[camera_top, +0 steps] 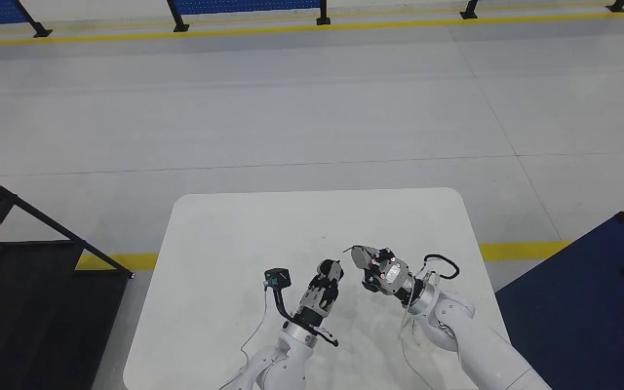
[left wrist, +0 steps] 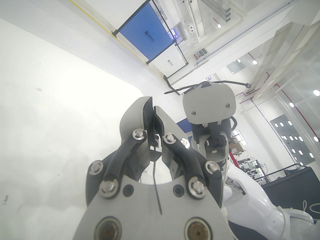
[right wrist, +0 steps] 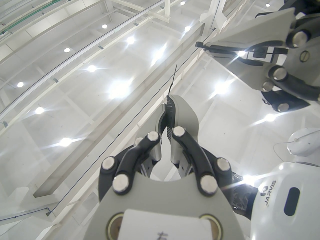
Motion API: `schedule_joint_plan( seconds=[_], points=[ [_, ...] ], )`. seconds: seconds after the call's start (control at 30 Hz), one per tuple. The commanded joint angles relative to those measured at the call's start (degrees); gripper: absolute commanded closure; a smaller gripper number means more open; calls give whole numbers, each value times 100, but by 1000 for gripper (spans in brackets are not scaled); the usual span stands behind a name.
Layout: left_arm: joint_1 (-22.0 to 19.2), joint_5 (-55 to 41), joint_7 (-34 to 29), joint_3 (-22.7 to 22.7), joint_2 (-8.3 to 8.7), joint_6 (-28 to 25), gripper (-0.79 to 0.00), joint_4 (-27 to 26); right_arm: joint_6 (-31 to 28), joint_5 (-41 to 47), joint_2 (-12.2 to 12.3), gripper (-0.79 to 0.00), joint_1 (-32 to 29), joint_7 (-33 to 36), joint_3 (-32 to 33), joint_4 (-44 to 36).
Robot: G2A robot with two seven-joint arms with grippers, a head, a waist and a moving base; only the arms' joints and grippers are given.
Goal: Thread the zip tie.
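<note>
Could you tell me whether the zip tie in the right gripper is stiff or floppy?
Probably springy, not limp: the zip tie juts from both sides of the right gripper with only a slight bow. Likely very light, being so thin; its tail may flex if pushed.

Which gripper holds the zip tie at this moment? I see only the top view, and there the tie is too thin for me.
Observer: The right gripper is shut on the zip tie; in the left wrist view the strap lies across its fingertips.
Operator: Which end is free?
Observer: Both. The head sticks out on one side of that gripper, the pointed tail on the other.
Operator: And the other arm?
Observer: The left gripper is shut too, with a thin black strand running from between its fingers back toward its wrist. Whether this is a second tie, I cannot tell.
</note>
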Motion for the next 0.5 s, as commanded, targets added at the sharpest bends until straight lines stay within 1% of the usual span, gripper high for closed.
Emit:
schedule_joint_plan(
  seconds=[0.0,0.2,0.47],
  points=[
    [0,0,0,0,0,0,0,0,0,0,0,0,0,0,0,0],
    [0,0,0,0,0,0,0,0,-112,-44,-38,0,-123,-102,22,-94],
    [0,0,0,0,0,0,0,0,-107,-81,-130,0,-242,-119,38,-99]
  ],
)
